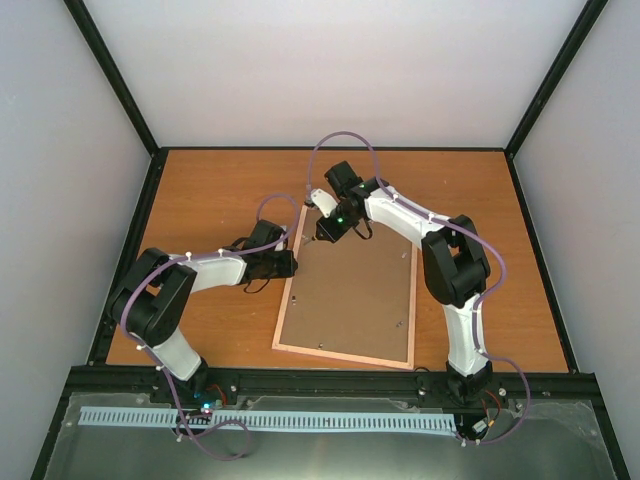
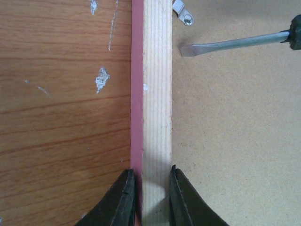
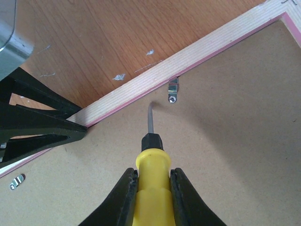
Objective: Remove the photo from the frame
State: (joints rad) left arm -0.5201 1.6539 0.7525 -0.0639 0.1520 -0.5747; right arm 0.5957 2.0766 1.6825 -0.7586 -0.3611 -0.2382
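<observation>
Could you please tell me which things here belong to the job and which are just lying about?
Job: frame, backing board, clips, screwdriver.
Lying about: white slotted strip at the near edge.

Fixed camera high overhead, two wrist cameras close and downward, all sharing one rail of the frame (image 1: 283, 310).
</observation>
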